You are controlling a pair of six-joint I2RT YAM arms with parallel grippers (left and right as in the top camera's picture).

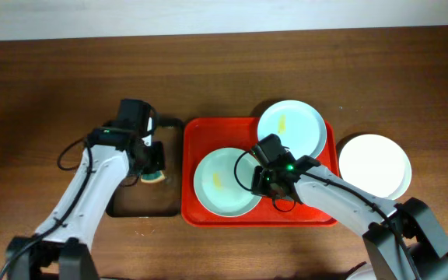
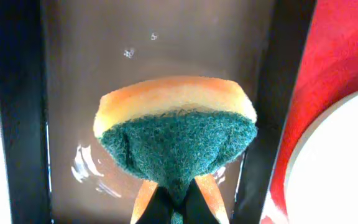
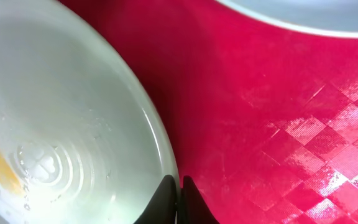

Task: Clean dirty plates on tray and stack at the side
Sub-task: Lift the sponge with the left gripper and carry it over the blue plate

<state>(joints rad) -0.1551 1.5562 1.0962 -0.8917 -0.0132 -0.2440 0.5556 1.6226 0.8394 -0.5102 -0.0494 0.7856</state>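
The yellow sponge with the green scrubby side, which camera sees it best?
The left wrist view: the yellow-and-green sponge sits mid-frame, pinched by the left gripper. Overhead shows only a small bit beside the arm. The right wrist view misses it.

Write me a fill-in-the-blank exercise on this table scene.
The left gripper holds a ____ above the black tray.
The red tray carries ____ plates.
A third plate lies on the table at the red tray's ____ side.
Missing words: sponge, two, right.
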